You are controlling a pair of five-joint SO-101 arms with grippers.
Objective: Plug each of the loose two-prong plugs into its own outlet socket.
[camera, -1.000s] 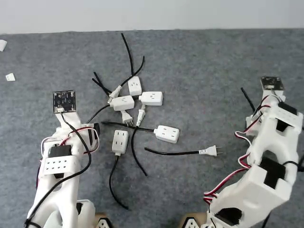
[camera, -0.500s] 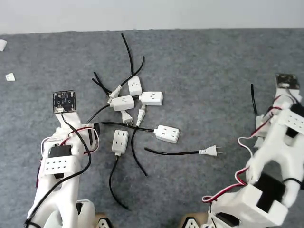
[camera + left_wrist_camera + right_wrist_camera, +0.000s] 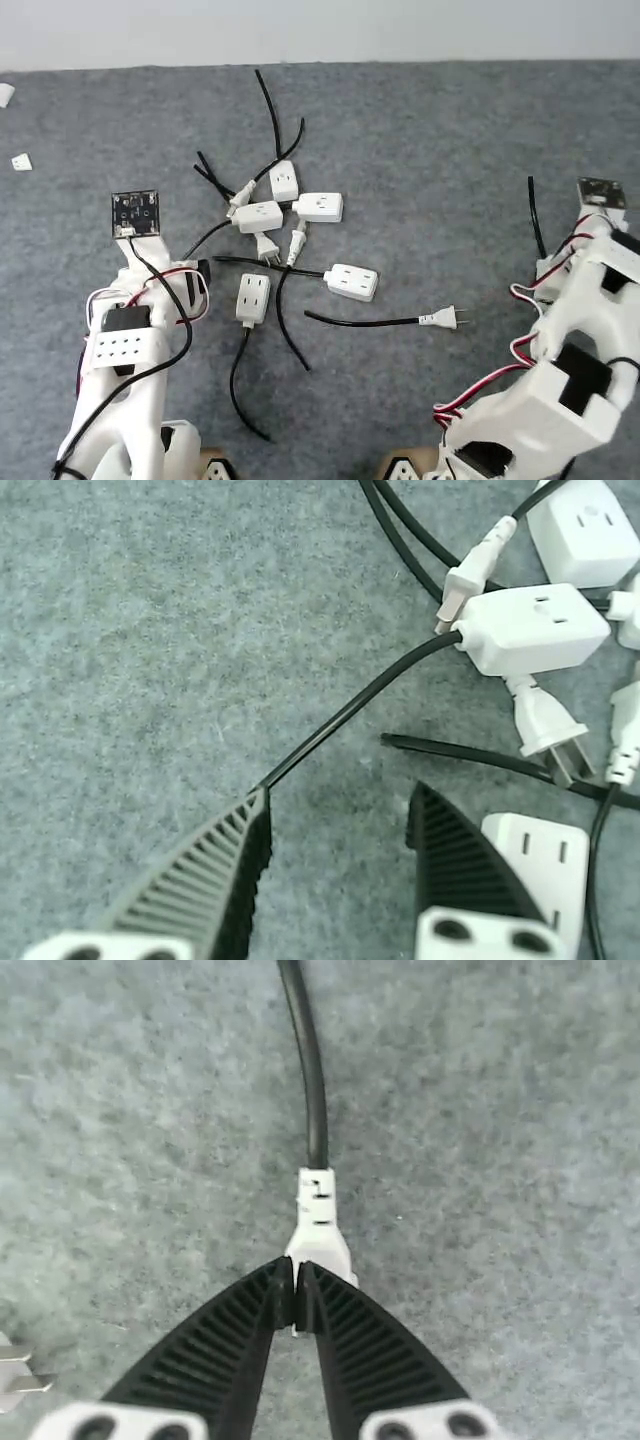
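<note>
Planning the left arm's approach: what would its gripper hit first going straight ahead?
Probably the black cord running to the white outlet block, crossing just ahead of the left gripper; depth unclear.

The high view is lit brightly and evenly by soft, diffuse light from above. The grey felt table cover point(image 3: 450, 150) is shown in flat mid-tones, and the pale wall band point(image 3: 320, 30) along the top of the frame is rendered lightest. Thin, soft-edged shadows are cast under the white plastic outlet block point(image 3: 352, 282) right of centre and the thin black cord point(image 3: 360, 320) below it.

In the left wrist view, the side face of the white box-shaped socket point(image 3: 530, 630) is shaded grey.

In the right wrist view, a dull sheen is caught on the ribbed black fingers point(image 3: 230, 1350) of the right gripper point(image 3: 297, 1295), and the white 2-prong plug point(image 3: 318, 1225) beneath them is shown bright.
</note>
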